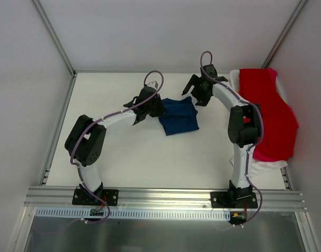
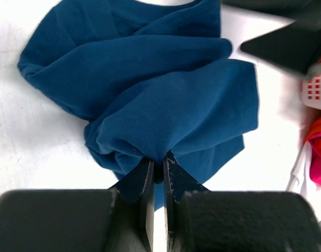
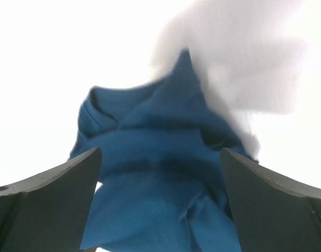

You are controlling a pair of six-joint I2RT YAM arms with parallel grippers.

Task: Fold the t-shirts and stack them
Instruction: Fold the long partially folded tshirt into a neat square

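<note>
A navy blue t-shirt [image 1: 179, 116] lies bunched in loose folds on the white table, mid-back. My left gripper [image 1: 152, 108] is shut on its left edge; in the left wrist view the fingers [image 2: 159, 163] pinch a gathered fold of the blue t-shirt [image 2: 166, 89]. My right gripper [image 1: 195, 93] hovers over the shirt's far right corner, jaws wide apart. In the right wrist view the blue t-shirt [image 3: 160, 178] lies below the open gripper [image 3: 160, 155], not touching the fingers. A red t-shirt [image 1: 268, 107] is draped over the basket at the right, with pink cloth [image 1: 270, 152] under it.
The white plastic basket [image 1: 235, 79] stands at the table's right edge, its grid wall [image 2: 317, 89] close to the blue shirt. White cloth [image 1: 263, 168] hangs out at its near end. Grey walls enclose the table at the back and both sides.
</note>
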